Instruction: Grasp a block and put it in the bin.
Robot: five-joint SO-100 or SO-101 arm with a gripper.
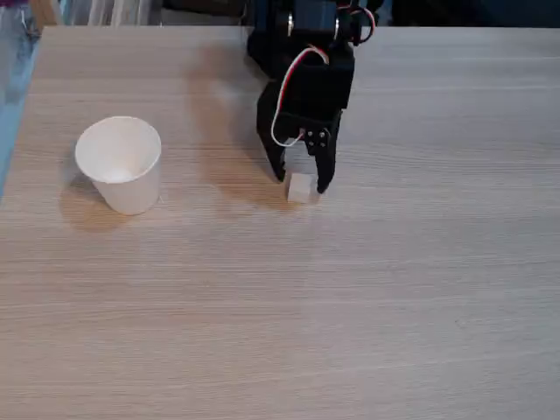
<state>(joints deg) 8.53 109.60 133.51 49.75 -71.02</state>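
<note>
Bare desk (289, 332) fills the foreground; beyond it the block (300, 187) sits on the wood between the fingertips of the tool (303, 181), whose jaws straddle it narrowly, apparently not yet clamped. Left, well apart, the bin (121, 164) stands upright, mouth open to receive.

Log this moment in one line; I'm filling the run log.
phase: grasp | tool: open, straddling block on table | cup: upright, left, apart

The fixed view looks steeply down from the near side across the wooden table (280, 332), facing the arm (306, 52).
</note>
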